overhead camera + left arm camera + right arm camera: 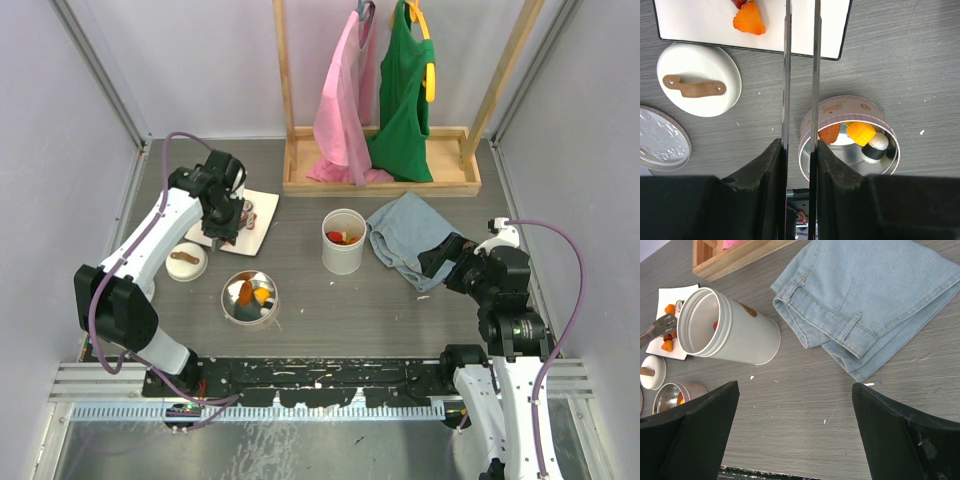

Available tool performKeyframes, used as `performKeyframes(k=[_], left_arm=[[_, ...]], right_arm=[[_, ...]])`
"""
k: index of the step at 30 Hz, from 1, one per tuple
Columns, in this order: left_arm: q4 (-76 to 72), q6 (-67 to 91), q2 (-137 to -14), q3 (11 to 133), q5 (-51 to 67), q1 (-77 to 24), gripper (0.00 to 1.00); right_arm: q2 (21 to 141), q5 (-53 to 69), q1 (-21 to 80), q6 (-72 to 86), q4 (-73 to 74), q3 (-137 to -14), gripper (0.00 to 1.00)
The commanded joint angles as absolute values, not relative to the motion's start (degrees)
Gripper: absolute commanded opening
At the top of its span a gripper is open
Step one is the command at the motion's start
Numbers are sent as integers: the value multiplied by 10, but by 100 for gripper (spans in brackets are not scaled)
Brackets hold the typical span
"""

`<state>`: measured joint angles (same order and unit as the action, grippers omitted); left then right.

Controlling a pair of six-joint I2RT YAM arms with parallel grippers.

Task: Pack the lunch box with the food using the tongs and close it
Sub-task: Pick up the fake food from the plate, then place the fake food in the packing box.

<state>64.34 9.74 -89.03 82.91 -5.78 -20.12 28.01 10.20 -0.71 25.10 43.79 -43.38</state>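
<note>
My left gripper (800,145) is shut on the tongs (786,75), whose two thin metal arms run close together from between its fingers toward the white plate (700,25). It hangs above the plate (262,205) at the left. An orange piece (749,20) and a red piece lie on the plate. The tongs' tips (660,326) show over the plate's edge. The round pink lunch box (847,107) holds a brown piece (829,134), a yellow piece (861,132) and a rice ball. My right gripper (795,386) stands open and holds nothing, over bare table near the jeans.
A white lid with a leather handle (697,80) and a tin lid (660,140) lie left of the lunch box. A tall white canister (343,240) with red and orange pieces stands mid-table. Folded jeans (415,235) lie right of it. A wooden clothes rack (380,170) stands at the back.
</note>
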Motion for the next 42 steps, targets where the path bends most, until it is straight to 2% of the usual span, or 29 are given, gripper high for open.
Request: performKeyframes(k=[1,12,31,42], left_arm=[[628,89,-859,836,-58,-197,22],[650,88,-814,827,-44,-197,21],[782,137,-564,739,47,-197,22],[874,152,-501,724,91,-197,23]], right_arm=[[279,109,-4,238,405,-443,100],[279,108,-5,239,405,-443,100],[282,114,-4,244,401,-438,100],[282,114,-4,244,401,-439,100]])
